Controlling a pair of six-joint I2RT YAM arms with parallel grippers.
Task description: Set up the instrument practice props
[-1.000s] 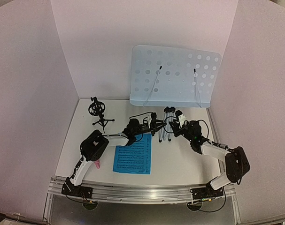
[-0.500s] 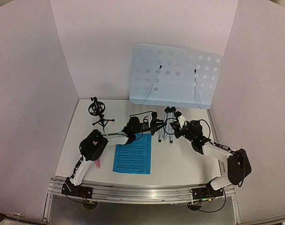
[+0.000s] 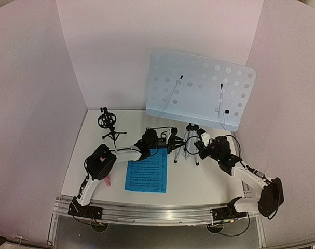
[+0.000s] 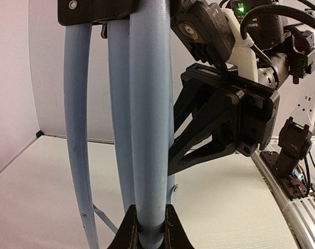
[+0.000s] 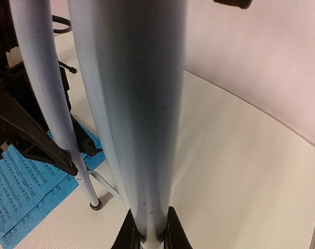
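Silver tripod music stand with perforated pale desk (image 3: 201, 93) stands on the white table (image 3: 209, 179), between both arms. Left gripper (image 4: 148, 234): jaws narrow, clamped on a tubular leg. Right gripper (image 5: 148, 231): likewise clamped on a leg.

White table (image 3: 199, 179), blue sheet-music page (image 3: 146, 176), pink microphone (image 3: 108, 181), black mic mount (image 3: 108, 124), music stand (image 3: 199, 93)

left arm (image 3: 125, 152) and right arm (image 3: 244, 173) low, wrists face to face — both jaws clamped

pink microphone (image 3: 108, 181) mostly hidden, stand legs (image 4: 147, 129) cropped
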